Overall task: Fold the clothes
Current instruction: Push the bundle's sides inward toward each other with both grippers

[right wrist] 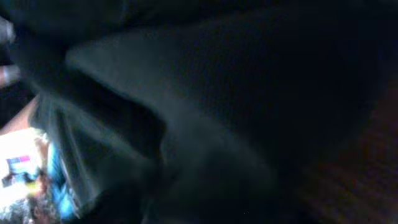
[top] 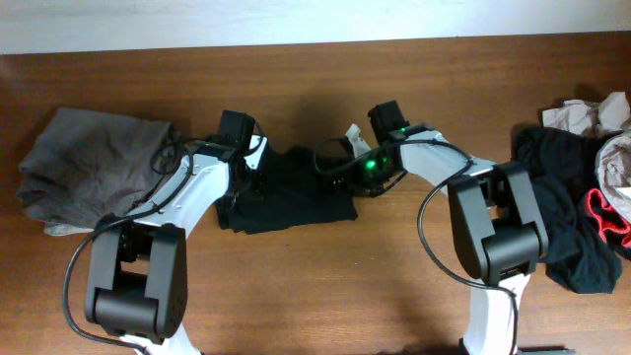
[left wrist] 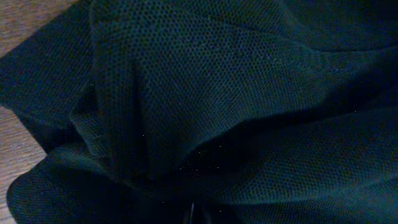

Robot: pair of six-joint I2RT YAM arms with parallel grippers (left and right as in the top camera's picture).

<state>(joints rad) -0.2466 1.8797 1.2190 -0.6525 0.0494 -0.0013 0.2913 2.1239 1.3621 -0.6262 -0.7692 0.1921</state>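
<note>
A black garment [top: 296, 202] lies crumpled on the wooden table [top: 325, 296] between my two arms. My left gripper [top: 246, 176] is down on its left edge. In the left wrist view, folds of black mesh cloth [left wrist: 217, 93] fill the frame and bunch toward the jaws at the bottom, which look shut on the fabric. My right gripper [top: 340, 163] presses into the garment's upper right edge. Dark cloth [right wrist: 249, 93] blocks the right wrist view and hides its fingers.
A grey garment [top: 89, 168] lies heaped at the left of the table. At the right edge sits a pile of a black garment [top: 562, 227], something with red trim [top: 603, 219] and pale crumpled cloth [top: 587, 113]. A white plate [top: 352, 131] shows on the right gripper.
</note>
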